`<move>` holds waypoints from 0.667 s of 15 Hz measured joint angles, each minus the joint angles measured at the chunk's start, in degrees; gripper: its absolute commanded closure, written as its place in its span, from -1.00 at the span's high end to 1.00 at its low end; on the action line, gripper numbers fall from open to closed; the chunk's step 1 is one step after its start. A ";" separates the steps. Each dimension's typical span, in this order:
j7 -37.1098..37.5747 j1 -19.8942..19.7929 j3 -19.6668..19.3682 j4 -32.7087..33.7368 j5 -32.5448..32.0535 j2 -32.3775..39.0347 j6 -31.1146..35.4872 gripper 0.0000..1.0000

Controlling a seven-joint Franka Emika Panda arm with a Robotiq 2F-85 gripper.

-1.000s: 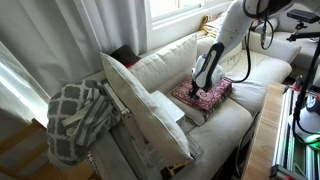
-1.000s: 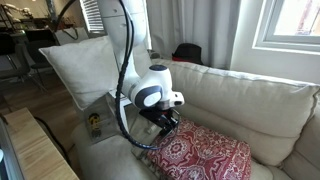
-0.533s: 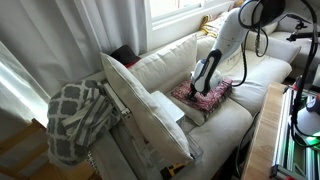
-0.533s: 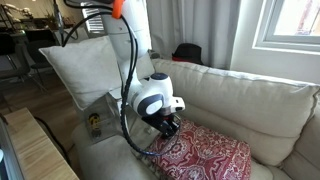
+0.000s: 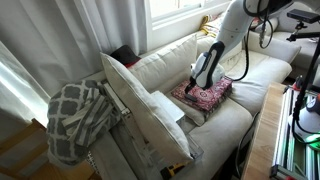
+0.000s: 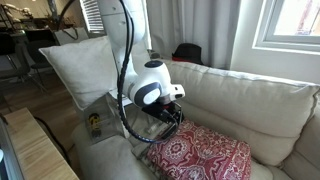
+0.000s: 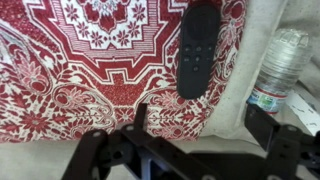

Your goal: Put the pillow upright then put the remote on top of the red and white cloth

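Observation:
The black remote (image 7: 198,50) lies on the red and white cloth (image 7: 90,60), near the cloth's edge. My gripper (image 7: 198,110) hangs just above it, open, with nothing between its fingers (image 7: 141,118). In both exterior views the cloth (image 5: 207,95) (image 6: 205,155) rests on the sofa seat under the gripper (image 5: 200,82) (image 6: 170,115). The large cream pillow (image 5: 140,100) (image 6: 88,65) stands upright against the sofa arm, well away from the gripper. The gripper hides the remote in the second exterior view.
A clear plastic bottle (image 7: 278,68) lies on the seat beside the cloth. A grey-and-white lattice blanket (image 5: 75,120) hangs over the sofa arm. A yellow cushion (image 5: 210,22) sits by the window. The sofa back (image 6: 250,95) rises close behind the cloth.
The jaws have opened and let go of the remote, which now rests on the cloth. The gripper has lifted slightly.

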 measured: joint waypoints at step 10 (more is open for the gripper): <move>2.34 0.03 1.11 -25.73 0.27 -32.83 -19.04 1.00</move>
